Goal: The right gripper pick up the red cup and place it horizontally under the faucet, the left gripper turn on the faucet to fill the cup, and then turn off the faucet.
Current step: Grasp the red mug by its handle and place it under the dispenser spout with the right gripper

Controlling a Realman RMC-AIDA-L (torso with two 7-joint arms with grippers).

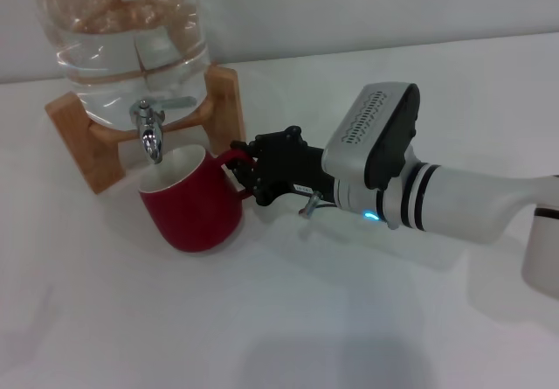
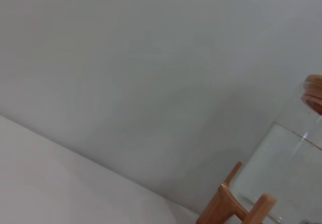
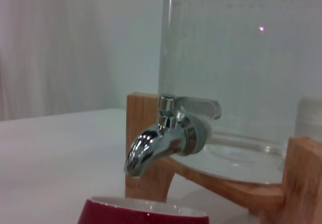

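The red cup (image 1: 194,210) stands upright on the white table, its off-white mouth right under the spout of the chrome faucet (image 1: 150,131). My right gripper (image 1: 243,169), on the blue-lit arm, reaches in from the right and is shut on the cup's loop handle. In the right wrist view the faucet (image 3: 161,138) hangs just above the cup's rim (image 3: 143,214); no water shows at the spout. The left gripper is out of view in all frames.
The clear water jar (image 1: 131,39) sits on a wooden stand (image 1: 225,100) at the back left, by the wall. The left wrist view shows the wall, the jar's side (image 2: 287,173) and a stand leg (image 2: 226,204).
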